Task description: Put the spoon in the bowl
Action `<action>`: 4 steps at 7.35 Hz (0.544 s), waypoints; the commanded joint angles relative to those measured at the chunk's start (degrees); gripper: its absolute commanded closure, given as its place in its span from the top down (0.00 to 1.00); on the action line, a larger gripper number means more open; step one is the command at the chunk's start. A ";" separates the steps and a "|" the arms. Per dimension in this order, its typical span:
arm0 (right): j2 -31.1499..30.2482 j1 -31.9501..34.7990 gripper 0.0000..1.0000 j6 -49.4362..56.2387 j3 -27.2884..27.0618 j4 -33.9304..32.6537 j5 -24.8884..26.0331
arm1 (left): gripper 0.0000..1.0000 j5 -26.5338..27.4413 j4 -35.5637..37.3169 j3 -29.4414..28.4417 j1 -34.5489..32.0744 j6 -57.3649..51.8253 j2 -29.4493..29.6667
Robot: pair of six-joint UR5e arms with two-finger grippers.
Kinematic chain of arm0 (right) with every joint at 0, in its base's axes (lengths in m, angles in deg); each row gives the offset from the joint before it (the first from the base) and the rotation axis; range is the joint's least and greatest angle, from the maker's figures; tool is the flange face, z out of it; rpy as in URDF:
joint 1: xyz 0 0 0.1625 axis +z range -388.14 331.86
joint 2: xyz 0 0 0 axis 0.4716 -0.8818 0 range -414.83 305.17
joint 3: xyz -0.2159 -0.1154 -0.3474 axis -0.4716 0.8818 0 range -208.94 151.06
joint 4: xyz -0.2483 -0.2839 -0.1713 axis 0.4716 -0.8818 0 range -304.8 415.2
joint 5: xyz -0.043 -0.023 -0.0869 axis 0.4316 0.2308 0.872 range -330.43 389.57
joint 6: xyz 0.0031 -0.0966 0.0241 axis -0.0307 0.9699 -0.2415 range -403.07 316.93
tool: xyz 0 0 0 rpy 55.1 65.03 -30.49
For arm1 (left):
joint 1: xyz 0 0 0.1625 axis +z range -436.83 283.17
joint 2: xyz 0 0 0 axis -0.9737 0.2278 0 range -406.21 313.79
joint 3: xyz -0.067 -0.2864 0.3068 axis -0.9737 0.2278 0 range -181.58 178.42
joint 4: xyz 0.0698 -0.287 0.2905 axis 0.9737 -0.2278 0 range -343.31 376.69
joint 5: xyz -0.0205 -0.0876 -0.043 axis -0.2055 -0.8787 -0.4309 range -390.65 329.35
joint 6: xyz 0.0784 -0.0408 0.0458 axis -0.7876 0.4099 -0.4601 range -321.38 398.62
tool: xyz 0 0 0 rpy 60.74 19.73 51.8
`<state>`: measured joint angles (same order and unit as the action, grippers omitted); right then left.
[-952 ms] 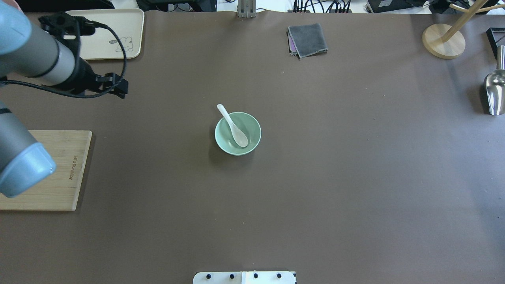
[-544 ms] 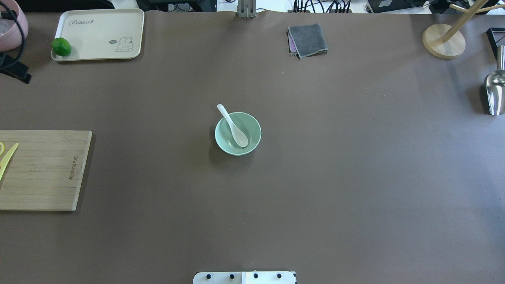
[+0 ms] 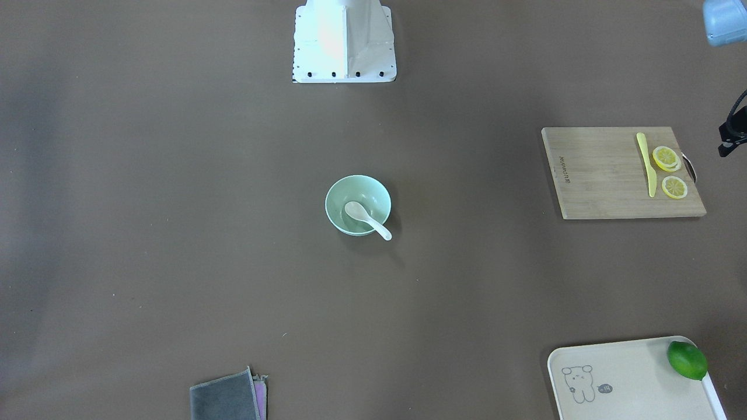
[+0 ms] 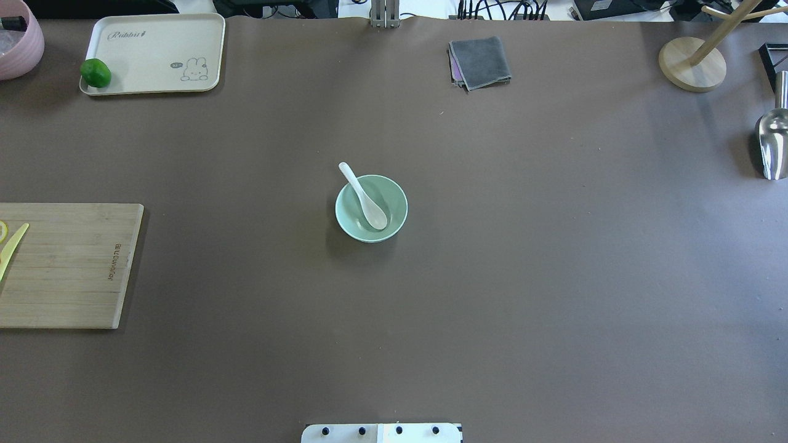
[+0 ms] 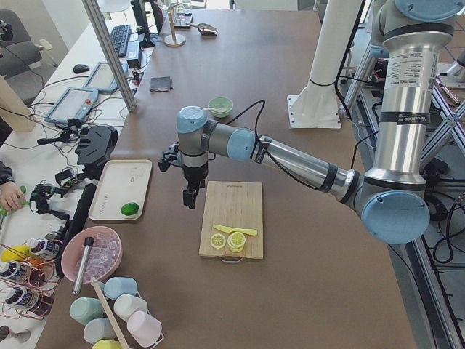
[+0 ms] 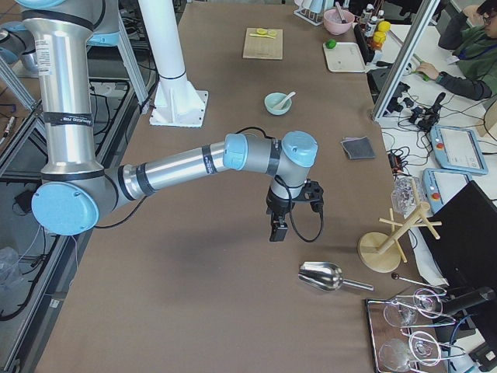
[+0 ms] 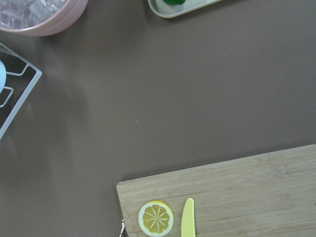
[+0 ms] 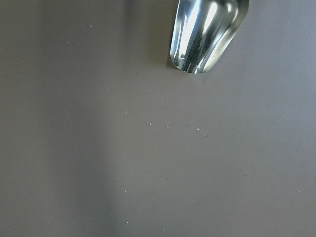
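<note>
The white spoon (image 4: pixel 363 195) lies in the pale mint-green bowl (image 4: pixel 400 209) at the middle of the table, scoop inside and handle resting over the far-left rim. In the front-facing view the spoon (image 3: pixel 365 217) lies in the bowl (image 3: pixel 335 195) in the same way. My left gripper (image 5: pixel 190 198) hangs above the table between the tray and the cutting board, far from the bowl; I cannot tell if it is open. My right gripper (image 6: pixel 278 229) hangs above bare table near the metal scoop; I cannot tell if it is open. Neither holds anything that I can see.
A bamboo cutting board (image 4: pixel 74 264) with a yellow knife (image 3: pixel 645 163) and lemon slices (image 3: pixel 665 157) lies at the left. A cream tray (image 4: pixel 154 52) holds a lime (image 4: pixel 95 72). A grey cloth (image 4: pixel 480 61), a metal scoop (image 4: pixel 772 144), a wooden stand (image 4: pixel 692 64) and a pink bowl (image 4: pixel 15 40) sit along the edges.
My left arm has drawn back to the left and out of the overhead view, uncovering the tray, lime and cutting board. The spoon and bowl have not moved.
</note>
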<state>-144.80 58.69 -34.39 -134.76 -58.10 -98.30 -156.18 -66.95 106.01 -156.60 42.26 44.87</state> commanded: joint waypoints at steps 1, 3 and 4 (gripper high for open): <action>-5.37 1.31 1.00 0.54 4.36 10.65 -0.71 | 0.98 -6.60 -2.58 -2.72 -4.85 -7.71 -5.27; -7.67 1.67 1.00 0.10 9.38 21.83 -2.46 | 0.98 -8.16 -4.41 -2.82 -6.72 -9.44 -8.71; -7.94 1.67 1.00 -0.25 9.49 23.19 -2.47 | 0.98 -8.24 -4.60 -2.56 -6.80 -9.18 -8.47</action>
<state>-151.85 60.27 -34.23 -126.56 -38.87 -100.31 -163.89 -70.85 103.35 -162.98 33.30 37.12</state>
